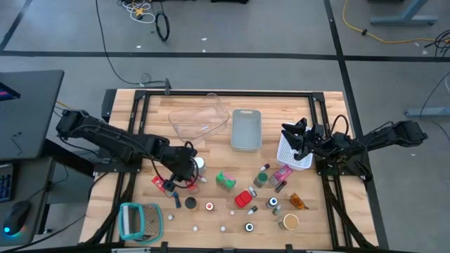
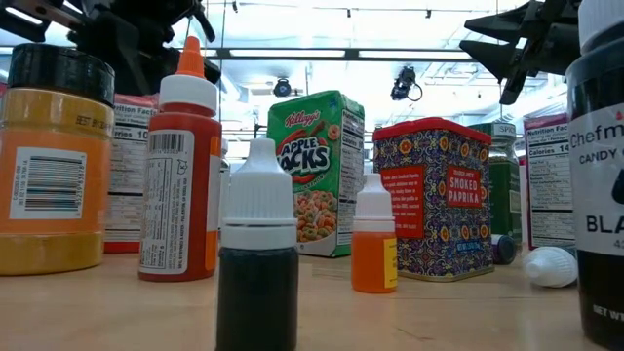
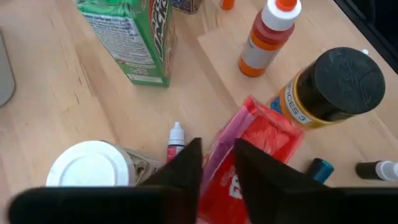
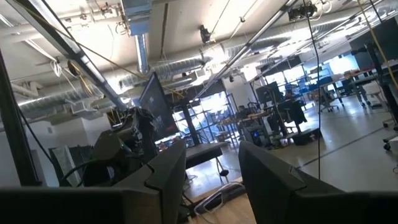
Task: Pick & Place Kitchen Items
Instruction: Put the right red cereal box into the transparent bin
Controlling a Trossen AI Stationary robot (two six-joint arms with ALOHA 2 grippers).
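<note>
L gripper (image 3: pixel 216 163) sits low over the table (image 1: pixel 211 218) at about 8 o'clock from centre, fingers (image 3: pixel 186 168) pinched on the top edge of a red packet (image 3: pixel 261 140); the packet stands upright between them. Just beside it at 2 to 3 o'clock: a white-lidded jar (image 3: pixel 90 165) and a tiny red dropper bottle (image 3: pixel 176 140). At 5 o'clock from the gripper: a yellow spice jar w/ black cap (image 3: pixel 333 87) and an orange-capped sauce bottle (image 3: pixel 267 37). Green cereal box (image 3: pixel 134 37) at 3 o'clock from the gripper. R gripper (image 4: pixel 211 168) waits raised at approx 3 o'clock, over the white bin (image 1: pixel 294 156), fingers apart, nothing between them. Other small bottles and jars scattered around 5 o'clock.
</note>
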